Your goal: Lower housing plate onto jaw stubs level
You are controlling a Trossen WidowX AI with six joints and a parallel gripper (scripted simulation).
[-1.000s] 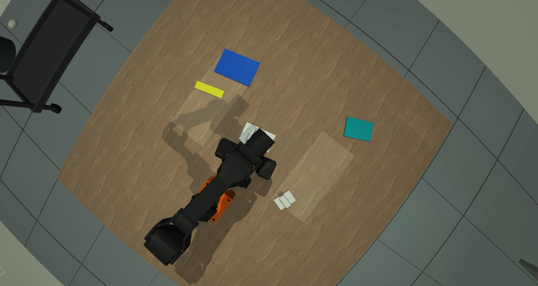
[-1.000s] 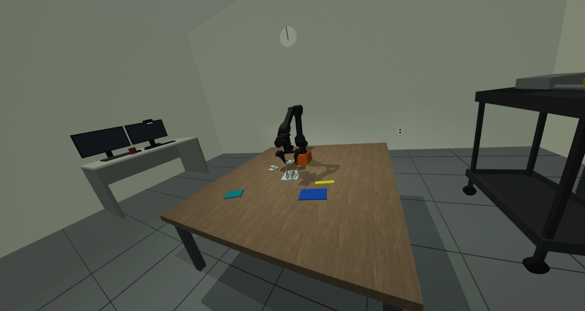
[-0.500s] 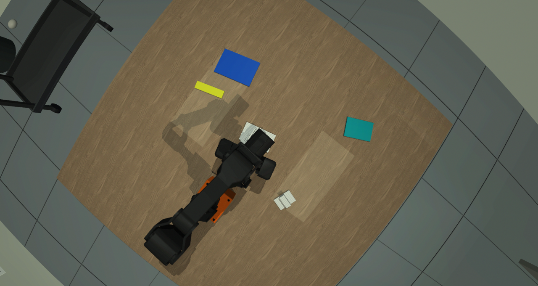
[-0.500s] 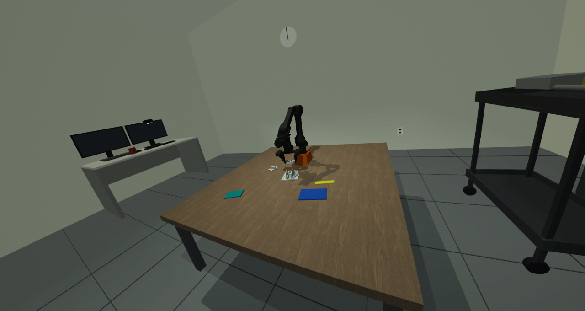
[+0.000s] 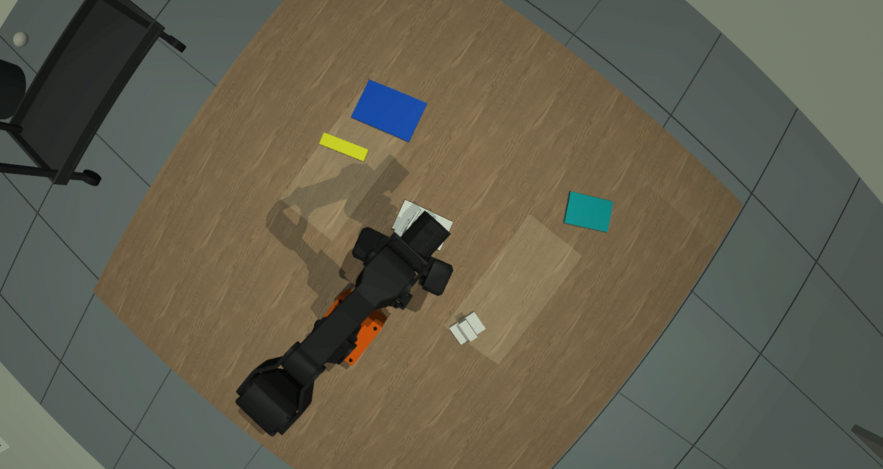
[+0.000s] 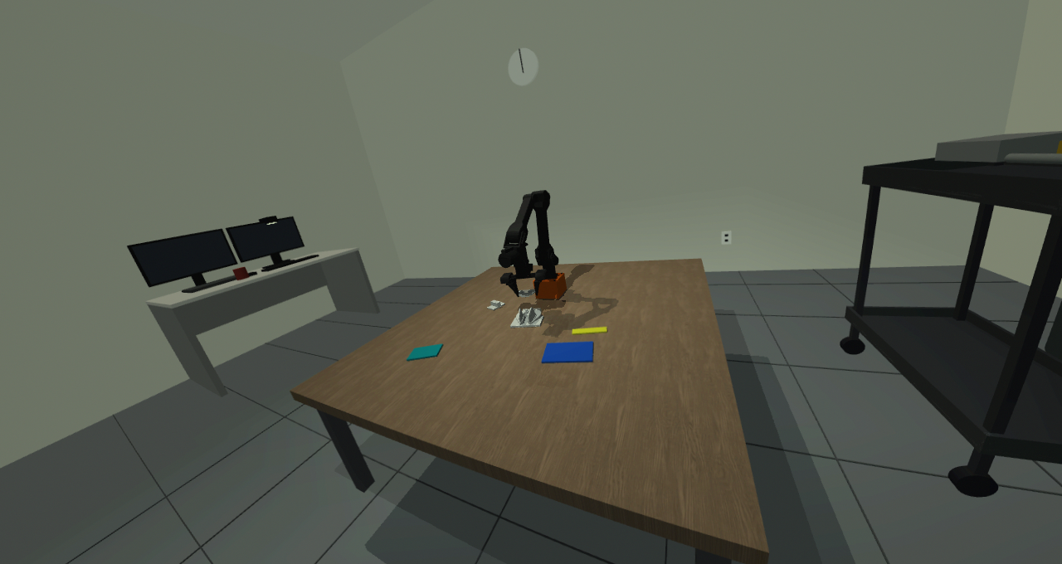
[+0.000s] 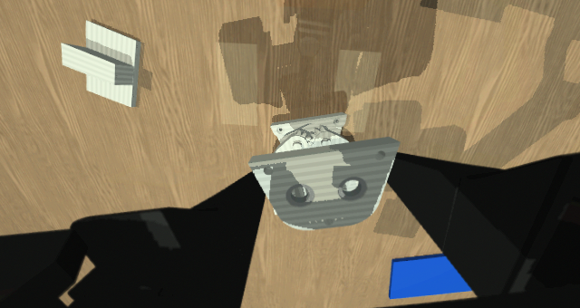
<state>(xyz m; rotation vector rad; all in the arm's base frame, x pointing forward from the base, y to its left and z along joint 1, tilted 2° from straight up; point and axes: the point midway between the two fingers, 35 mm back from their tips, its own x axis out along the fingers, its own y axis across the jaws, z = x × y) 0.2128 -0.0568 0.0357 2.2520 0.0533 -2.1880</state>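
Above the brown wooden desk point(image 5: 524, 132) point(image 6: 630, 412) point(image 7: 181, 140), the white ribbed housing plate point(image 6: 525, 293) point(image 7: 323, 210) sits in the black claw point(image 5: 404, 260) point(image 6: 527, 294) point(image 7: 319, 165).
Claw: fingers wide apart, gripping the plate's two sides; plate over, not on, the white base assembly point(image 5: 404, 218) point(image 6: 526, 319) point(image 7: 313, 131). Around: white ribbed bracket point(image 5: 467, 327) point(image 6: 495, 305) point(image 7: 100, 63) to one side; flat blue slab point(image 5: 388, 110) point(image 6: 568, 352) point(image 7: 426, 276) and yellow bar point(image 5: 343, 147) point(image 6: 589, 329) beyond the assembly; teal slab point(image 5: 588, 211) point(image 6: 425, 352) well apart, nearer a desk edge. Open wood separates bracket and assembly. Arm blocks part of the assembly from above; plate covers its near part in the wrist view. Stub alignment: cannot tell.
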